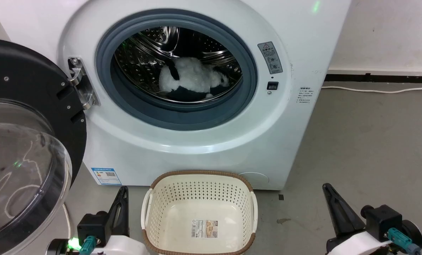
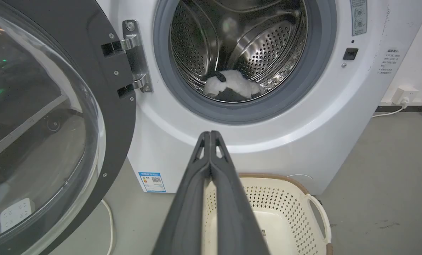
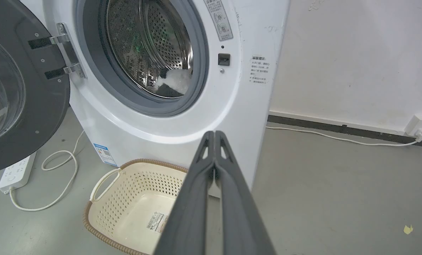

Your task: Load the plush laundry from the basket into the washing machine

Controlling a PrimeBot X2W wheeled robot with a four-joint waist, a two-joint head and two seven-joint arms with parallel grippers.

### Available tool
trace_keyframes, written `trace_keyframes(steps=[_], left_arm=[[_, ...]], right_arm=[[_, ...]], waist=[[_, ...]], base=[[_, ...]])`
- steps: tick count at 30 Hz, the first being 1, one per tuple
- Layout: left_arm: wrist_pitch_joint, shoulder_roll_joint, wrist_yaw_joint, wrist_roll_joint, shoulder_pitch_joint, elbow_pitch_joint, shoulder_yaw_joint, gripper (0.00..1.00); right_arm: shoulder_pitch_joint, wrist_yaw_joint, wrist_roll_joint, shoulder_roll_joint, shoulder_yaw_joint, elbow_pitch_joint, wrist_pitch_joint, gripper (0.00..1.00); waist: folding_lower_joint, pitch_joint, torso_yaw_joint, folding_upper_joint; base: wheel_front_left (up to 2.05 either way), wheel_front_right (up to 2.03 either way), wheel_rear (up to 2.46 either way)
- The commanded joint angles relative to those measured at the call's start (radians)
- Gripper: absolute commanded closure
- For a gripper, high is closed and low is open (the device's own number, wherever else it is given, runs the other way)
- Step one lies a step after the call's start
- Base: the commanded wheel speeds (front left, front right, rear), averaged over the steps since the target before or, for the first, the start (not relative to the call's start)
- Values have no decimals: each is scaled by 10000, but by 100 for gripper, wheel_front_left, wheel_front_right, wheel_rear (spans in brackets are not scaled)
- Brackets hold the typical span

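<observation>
Basket (image 1: 197, 193): one; plush laundry (image 1: 193, 76): one

The plush laundry (image 1: 193, 79) lies inside the washing machine (image 1: 197, 141), the basket (image 1: 200, 212) before it.

White power strip (image 3: 17, 172); wall cable (image 3: 338, 137)

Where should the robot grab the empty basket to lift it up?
Probably by a white side handle, coming down from above. Each handle bows out from the basket rim, leaving a gap for one finger. The walls look too wide to pinch.
</observation>
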Motion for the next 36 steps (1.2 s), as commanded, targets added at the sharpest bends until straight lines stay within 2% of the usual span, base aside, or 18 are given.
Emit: trace_keyframes(steps=[1, 36], left_arm=[[47, -57, -47, 133, -153, -94, 73, 100], [802, -145, -159, 684, -293, -456, 315, 100]], right_arm=[[-116, -5, -83, -5, -40, -78, 59, 100], [-220, -8, -385, -7, -195, -477, 819, 100]], waist=[[0, -3, 2, 0], [-1, -64, 43, 0]], base=[[0, 0, 0], [0, 0, 0]])
